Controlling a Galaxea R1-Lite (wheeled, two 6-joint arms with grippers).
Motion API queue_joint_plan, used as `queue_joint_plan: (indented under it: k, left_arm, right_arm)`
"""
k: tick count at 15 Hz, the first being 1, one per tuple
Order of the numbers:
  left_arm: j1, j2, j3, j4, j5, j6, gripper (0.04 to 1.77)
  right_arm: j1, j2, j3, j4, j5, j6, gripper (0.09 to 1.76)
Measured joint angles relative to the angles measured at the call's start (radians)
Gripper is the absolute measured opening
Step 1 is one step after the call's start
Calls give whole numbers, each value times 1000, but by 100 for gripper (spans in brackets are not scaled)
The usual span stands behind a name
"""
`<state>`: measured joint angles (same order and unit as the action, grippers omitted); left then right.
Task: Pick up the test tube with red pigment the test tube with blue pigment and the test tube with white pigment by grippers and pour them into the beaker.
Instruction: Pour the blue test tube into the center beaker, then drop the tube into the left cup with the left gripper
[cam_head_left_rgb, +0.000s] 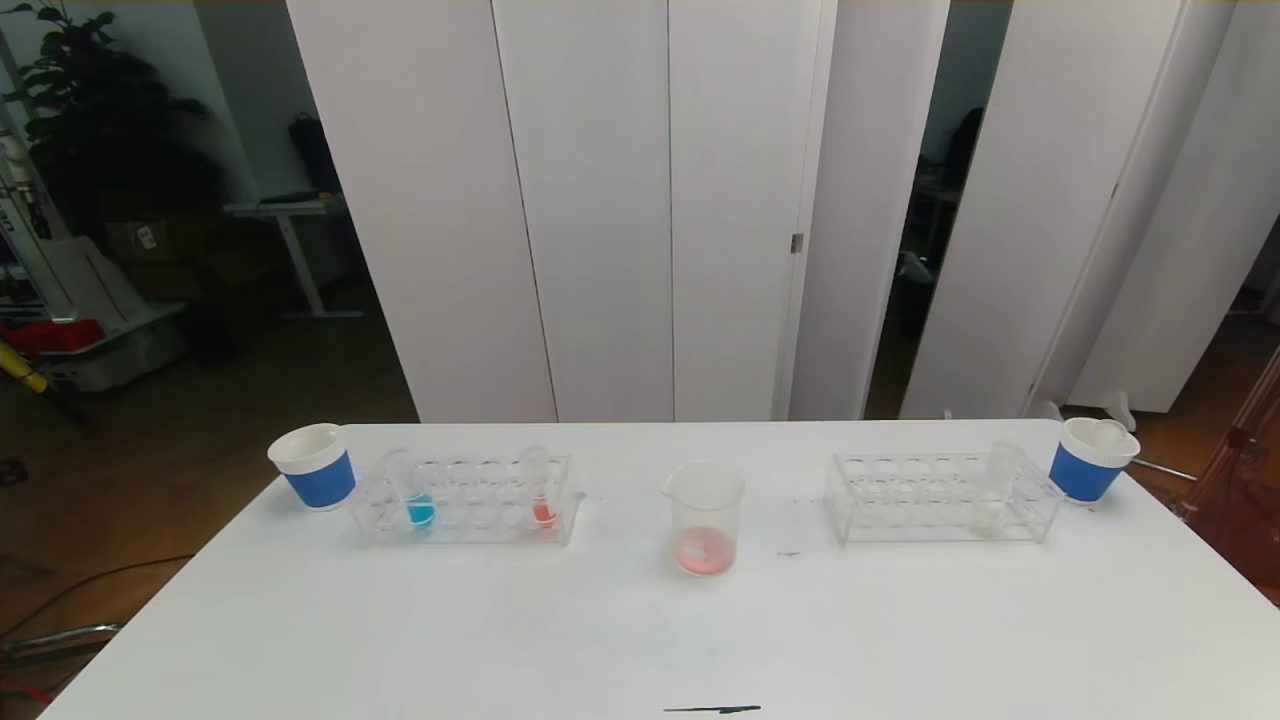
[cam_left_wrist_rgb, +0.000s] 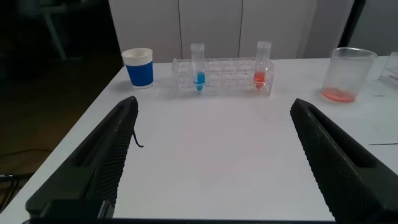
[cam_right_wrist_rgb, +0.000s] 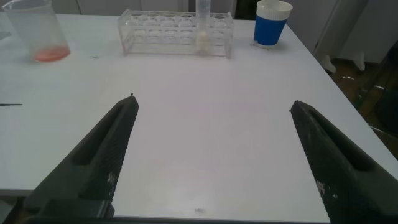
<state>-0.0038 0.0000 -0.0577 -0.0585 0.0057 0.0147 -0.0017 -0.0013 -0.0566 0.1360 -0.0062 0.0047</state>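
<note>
The blue-pigment test tube (cam_head_left_rgb: 415, 492) (cam_left_wrist_rgb: 198, 67) and the red-pigment test tube (cam_head_left_rgb: 540, 488) (cam_left_wrist_rgb: 262, 64) stand upright in the clear rack (cam_head_left_rgb: 466, 498) on the left. In the right-hand rack (cam_head_left_rgb: 940, 497), the white-pigment test tube (cam_head_left_rgb: 994, 490) (cam_right_wrist_rgb: 203, 31) also stands upright. Between the racks is the beaker (cam_head_left_rgb: 705, 517) (cam_left_wrist_rgb: 348, 74) (cam_right_wrist_rgb: 38, 31), with a little pinkish-red liquid at its bottom. My left gripper (cam_left_wrist_rgb: 212, 107) hangs open over bare table near the front, well short of the left rack. My right gripper (cam_right_wrist_rgb: 212, 107) is open too, likewise short of the right rack. Neither arm shows in the head view.
A blue-and-white paper cup (cam_head_left_rgb: 314, 465) stands beyond the left rack's outer end, another cup (cam_head_left_rgb: 1092, 458) by the right rack near the table's right edge. A dark mark (cam_head_left_rgb: 714, 709) lies at the table's front edge. White panels stand behind the table.
</note>
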Motion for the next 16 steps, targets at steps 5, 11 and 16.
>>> queue_joint_plan:
  k: [5, 11, 16]
  left_arm:
    - [0, 77, -255, 127, -6, 2, 175]
    - [-4, 502, -459, -65, 3, -6, 175]
    - [-11, 890, -520, -254, 5, -47, 175]
  right_arm:
    - [0, 0, 0, 0, 0, 0, 175]
    - [0, 0, 0, 0, 0, 0, 175]
    - [0, 0, 0, 0, 0, 0, 175]
